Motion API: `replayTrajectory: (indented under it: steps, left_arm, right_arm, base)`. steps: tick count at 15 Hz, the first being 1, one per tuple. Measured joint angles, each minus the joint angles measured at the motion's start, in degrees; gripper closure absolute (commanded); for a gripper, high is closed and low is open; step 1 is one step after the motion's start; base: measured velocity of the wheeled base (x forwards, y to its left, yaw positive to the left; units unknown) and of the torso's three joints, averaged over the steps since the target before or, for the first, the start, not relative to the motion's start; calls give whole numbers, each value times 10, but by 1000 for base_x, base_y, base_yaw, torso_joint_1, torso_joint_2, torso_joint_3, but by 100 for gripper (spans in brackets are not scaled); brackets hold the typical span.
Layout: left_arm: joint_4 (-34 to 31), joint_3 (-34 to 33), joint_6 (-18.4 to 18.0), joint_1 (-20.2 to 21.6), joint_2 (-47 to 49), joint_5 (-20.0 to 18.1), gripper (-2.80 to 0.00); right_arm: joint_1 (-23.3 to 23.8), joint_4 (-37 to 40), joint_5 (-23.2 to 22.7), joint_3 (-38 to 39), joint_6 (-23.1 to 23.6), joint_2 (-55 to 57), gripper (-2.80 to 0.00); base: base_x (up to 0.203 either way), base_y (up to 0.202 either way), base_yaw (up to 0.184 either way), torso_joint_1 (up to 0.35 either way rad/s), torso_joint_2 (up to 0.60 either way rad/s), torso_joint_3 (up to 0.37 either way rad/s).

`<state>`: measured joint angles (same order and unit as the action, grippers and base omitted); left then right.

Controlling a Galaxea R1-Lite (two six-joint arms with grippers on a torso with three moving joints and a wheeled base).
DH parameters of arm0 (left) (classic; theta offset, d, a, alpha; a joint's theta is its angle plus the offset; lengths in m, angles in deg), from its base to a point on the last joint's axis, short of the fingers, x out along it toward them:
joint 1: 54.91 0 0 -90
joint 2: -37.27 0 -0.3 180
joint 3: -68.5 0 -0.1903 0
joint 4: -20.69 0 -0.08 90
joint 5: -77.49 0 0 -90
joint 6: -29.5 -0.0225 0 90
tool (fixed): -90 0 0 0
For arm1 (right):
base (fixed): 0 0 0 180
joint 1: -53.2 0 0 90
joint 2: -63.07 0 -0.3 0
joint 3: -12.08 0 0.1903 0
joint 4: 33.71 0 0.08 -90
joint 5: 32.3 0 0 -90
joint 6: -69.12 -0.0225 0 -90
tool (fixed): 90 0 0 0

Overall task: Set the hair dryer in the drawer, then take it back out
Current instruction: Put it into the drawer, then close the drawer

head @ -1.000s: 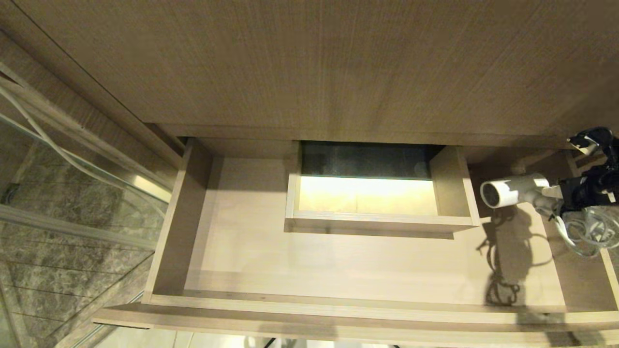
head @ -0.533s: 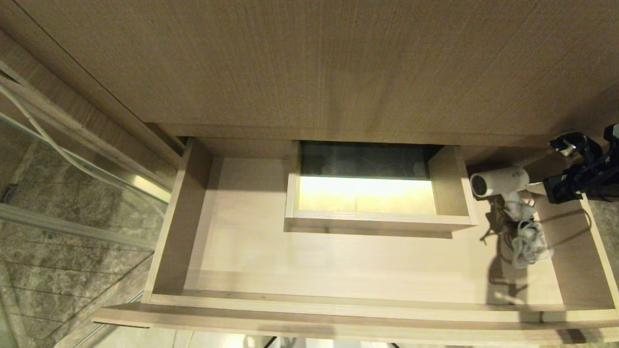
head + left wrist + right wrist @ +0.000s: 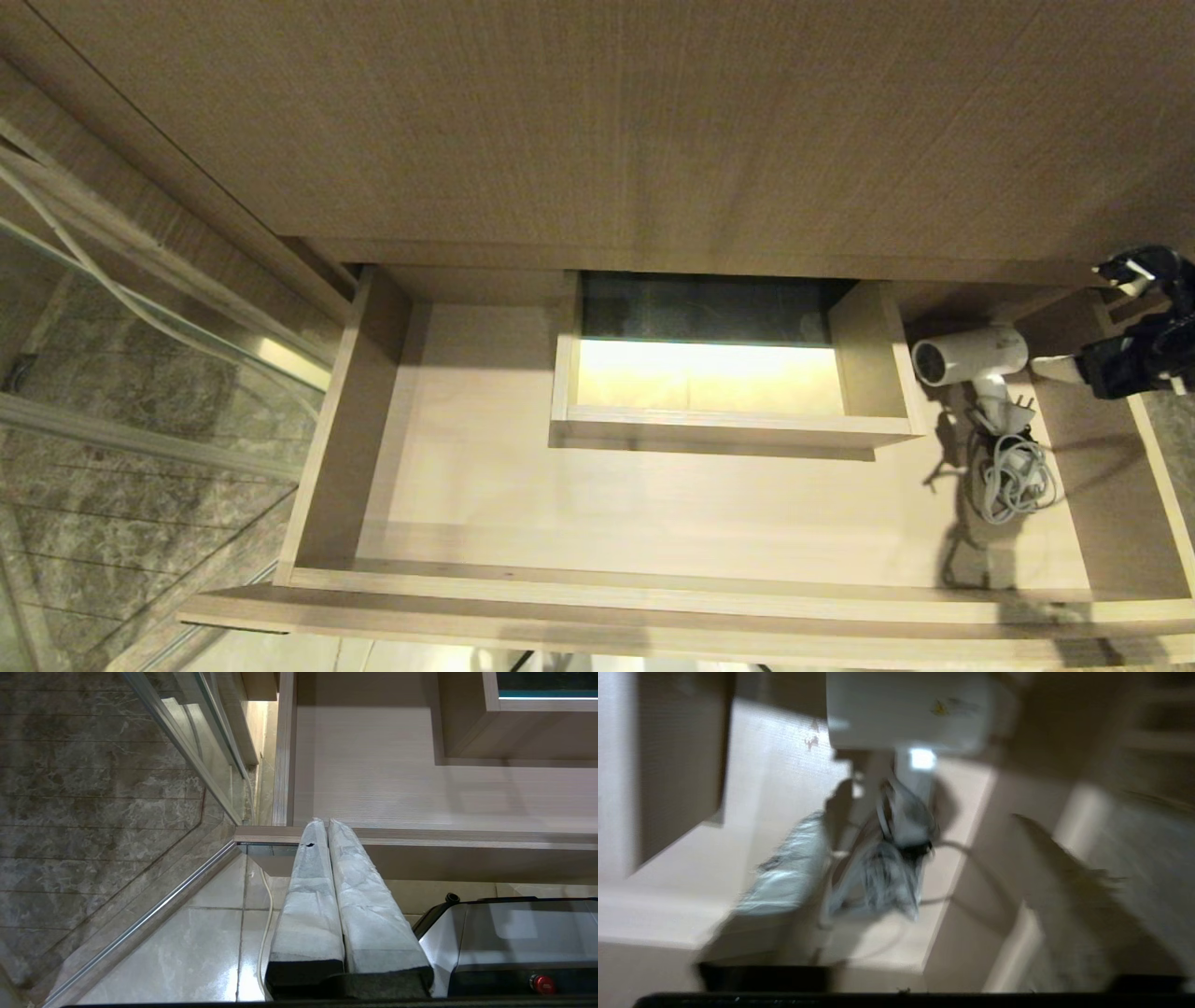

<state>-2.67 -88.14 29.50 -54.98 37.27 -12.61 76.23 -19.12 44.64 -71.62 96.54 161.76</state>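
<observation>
The white hair dryer [image 3: 971,357] lay on its side in my open drawer's [image 3: 653,523] far right corner, cord coiled beside it.

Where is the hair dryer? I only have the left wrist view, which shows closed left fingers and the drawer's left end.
Observer: The hair dryer lies on the drawer floor at its right end, beside the cutout.
Operator: And its cord?
Observer: The cord lies bundled on the floor, nearer the drawer's front than the barrel.
Operator: Is the right gripper holding it?
Observer: No. The right gripper is open, just behind the dryer's rear end.
</observation>
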Motion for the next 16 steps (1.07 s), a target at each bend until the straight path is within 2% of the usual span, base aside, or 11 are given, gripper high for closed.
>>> replayTrajectory:
  steps: [7, 9, 12, 13, 16]
  left_arm:
    - [0, 0, 0, 0, 0, 0, 0]
    - [0, 0, 0, 0, 0, 0, 0]
    - [0, 0, 0, 0, 0, 0, 0]
    - [0, 0, 0, 0, 0, 0, 0]
    - [0, 0, 0, 0, 0, 0, 0]
  right_arm:
    - [1, 118, 33, 209, 6, -324, 0]
    - [0, 133, 77, 265, 15, -377, 0]
    - [1, 141, 201, 323, 16, -385, 0]
    - [1, 140, 216, 334, 17, -375, 0]
    - [13, 139, 223, 348, 15, -308, 0]
  base:
    - [0, 0, 0, 0, 0, 0]
    - [0, 0, 0, 0, 0, 0]
    - [0, 0, 0, 0, 0, 0]
    - [0, 0, 0, 0, 0, 0]
    - [0, 0, 0, 0, 0, 0]
